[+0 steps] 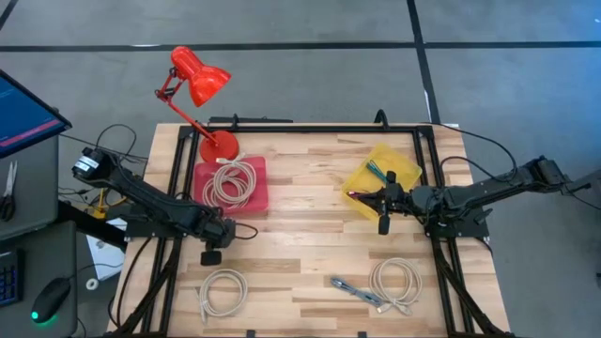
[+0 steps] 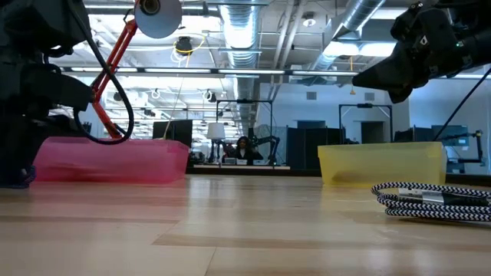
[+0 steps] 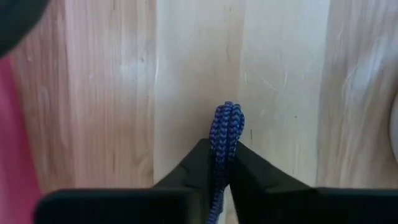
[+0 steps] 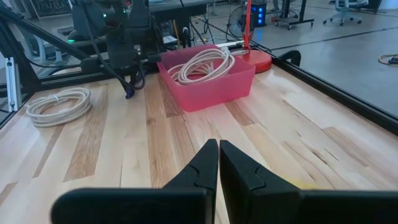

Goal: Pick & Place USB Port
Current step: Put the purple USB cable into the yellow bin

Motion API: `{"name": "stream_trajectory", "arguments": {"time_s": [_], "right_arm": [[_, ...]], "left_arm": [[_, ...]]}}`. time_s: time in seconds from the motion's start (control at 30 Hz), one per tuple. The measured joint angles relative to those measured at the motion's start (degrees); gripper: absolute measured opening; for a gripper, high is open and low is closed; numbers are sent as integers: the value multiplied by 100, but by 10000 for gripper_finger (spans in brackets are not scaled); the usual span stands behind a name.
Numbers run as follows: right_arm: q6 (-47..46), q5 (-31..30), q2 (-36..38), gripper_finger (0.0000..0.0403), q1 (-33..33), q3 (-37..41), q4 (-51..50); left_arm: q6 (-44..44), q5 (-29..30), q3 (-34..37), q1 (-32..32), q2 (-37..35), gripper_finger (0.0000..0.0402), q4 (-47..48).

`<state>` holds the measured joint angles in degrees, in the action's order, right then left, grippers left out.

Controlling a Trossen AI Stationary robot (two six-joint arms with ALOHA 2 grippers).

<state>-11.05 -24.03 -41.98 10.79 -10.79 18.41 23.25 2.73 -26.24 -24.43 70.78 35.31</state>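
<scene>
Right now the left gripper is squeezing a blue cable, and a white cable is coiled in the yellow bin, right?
Not quite. The white cable is coiled in the pink bin, not the yellow bin, as the high view shows. The left gripper does squeeze a blue cable.

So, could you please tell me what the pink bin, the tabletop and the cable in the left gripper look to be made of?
Pink bin: likely plastic, slightly translucent with smooth walls. Tabletop: wood, pale planks with visible grain. Cable pinched in the left gripper: seemingly braided fabric sleeve, a blue woven pattern.
</scene>
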Motion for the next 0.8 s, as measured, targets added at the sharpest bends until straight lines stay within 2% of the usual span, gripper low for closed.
{"name": "stream_trajectory", "arguments": {"time_s": [0.03, 0.2, 0.4, 0.63, 0.8], "right_arm": [[0, 0, 0, 8, 0, 0, 0], [0, 0, 0, 8, 0, 0, 0], [28, 0, 0, 8, 0, 0, 0], [48, 0, 0, 8, -3, 0, -4], [48, 0, -2, 8, -2, 0, -6]], "left_arm": [[1, 18, 0, 0, 0, 27, -11], [127, 121, 7, 2, 0, 27, -328], [143, 556, 7, 7, 30, 27, -1601], [-667, 1379, -464, 316, 26, 27, -2111], [-1506, 1617, -816, 729, 20, 27, -2785]]}}
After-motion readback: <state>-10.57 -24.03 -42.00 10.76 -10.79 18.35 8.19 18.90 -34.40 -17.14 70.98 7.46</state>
